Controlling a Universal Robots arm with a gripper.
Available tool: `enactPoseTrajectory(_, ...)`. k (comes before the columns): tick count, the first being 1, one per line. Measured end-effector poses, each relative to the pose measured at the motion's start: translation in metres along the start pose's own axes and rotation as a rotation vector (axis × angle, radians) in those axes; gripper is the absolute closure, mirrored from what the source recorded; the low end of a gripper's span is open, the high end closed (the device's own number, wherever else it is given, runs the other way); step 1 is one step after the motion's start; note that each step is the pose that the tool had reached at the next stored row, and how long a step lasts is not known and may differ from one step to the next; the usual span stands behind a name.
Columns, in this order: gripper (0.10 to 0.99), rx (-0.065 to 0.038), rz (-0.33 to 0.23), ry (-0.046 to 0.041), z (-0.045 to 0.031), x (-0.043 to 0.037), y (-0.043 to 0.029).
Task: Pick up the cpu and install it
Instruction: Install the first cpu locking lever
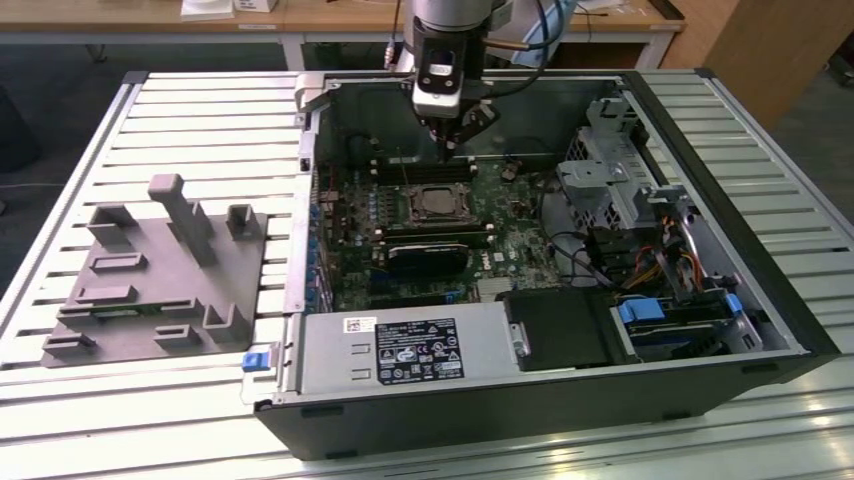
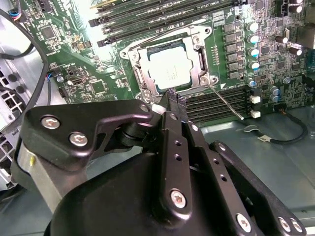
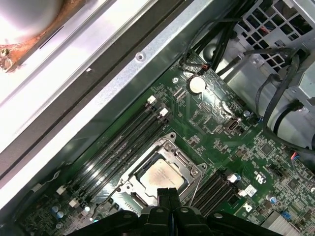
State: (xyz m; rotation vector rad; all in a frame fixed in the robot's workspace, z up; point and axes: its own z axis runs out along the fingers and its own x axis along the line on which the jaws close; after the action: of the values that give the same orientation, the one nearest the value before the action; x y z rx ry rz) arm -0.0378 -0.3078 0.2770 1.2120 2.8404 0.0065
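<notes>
Slatted worktop (image 1: 160,120) carries an open PC case (image 1: 747,230). Cpu (image 2: 170,69) already sits in the socket (image 2: 197,37) — frame not clamped over it. Gripper (image 2: 170,96) hovers just above, fingers pinched together, holding nothing.

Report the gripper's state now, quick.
Gripper: shut, fingertips together, holding nothing; it hangs above the cpu, which sits in the socket.
</notes>
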Motion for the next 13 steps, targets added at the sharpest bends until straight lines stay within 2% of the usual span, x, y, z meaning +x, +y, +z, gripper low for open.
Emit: enactPoseTrajectory(13, 0.980, -0.002, -0.039, 0.0010, 0.0000, 0.0000, 0.0000)
